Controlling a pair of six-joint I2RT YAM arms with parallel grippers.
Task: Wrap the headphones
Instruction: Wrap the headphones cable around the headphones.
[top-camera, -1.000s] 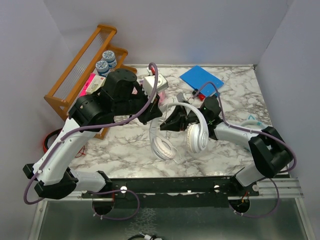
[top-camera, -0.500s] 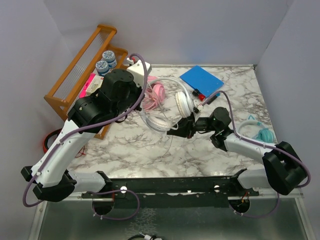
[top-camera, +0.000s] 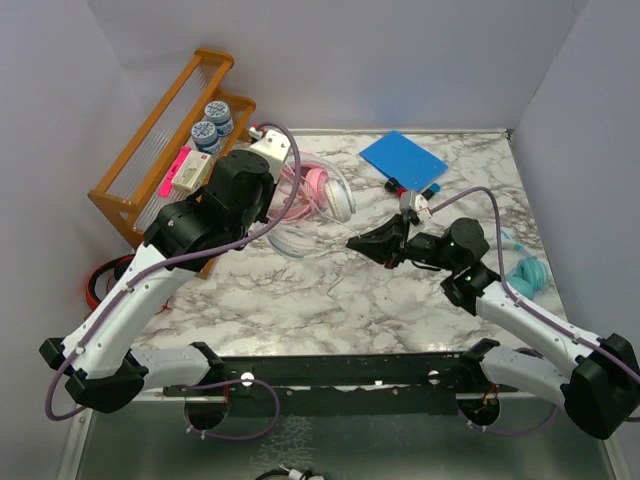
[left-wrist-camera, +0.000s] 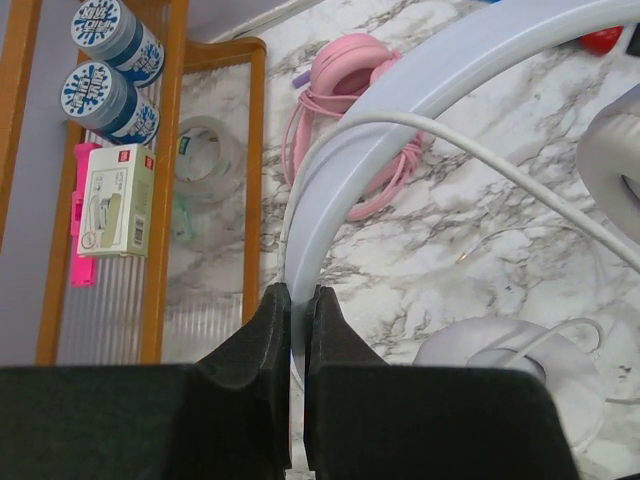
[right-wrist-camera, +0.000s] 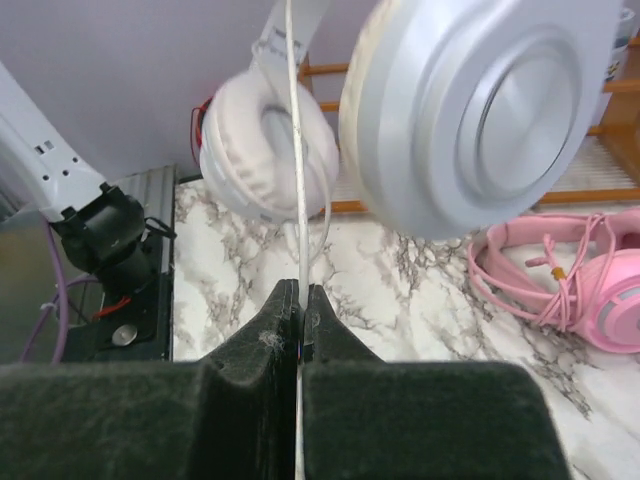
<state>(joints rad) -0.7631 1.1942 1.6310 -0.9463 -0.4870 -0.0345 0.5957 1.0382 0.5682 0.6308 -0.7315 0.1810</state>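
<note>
Gray and white marble covers the table, and plain pale walls stand behind it. White headphones are held up off the table, a little left of the middle in the top view. The left gripper has its two black fingers squeezed tight on the thin white headband. The right gripper has its fingers pressed together on the thin white cord. The cord runs straight up from those fingers, between the two round ear cups. In the top view the right gripper sits near the middle of the frame, to the right of the white headphones and apart from them.

Pink headphones lie flat on the table with their pink cable looped beside them, in the upper middle of the top view. Teal headphones lie at the right edge of the table, partly hidden behind the right arm.

At the upper left stands a wooden rack. Two round blue and white tins and a small white box sit in it. A blue square lies flat near the top of the table.
</note>
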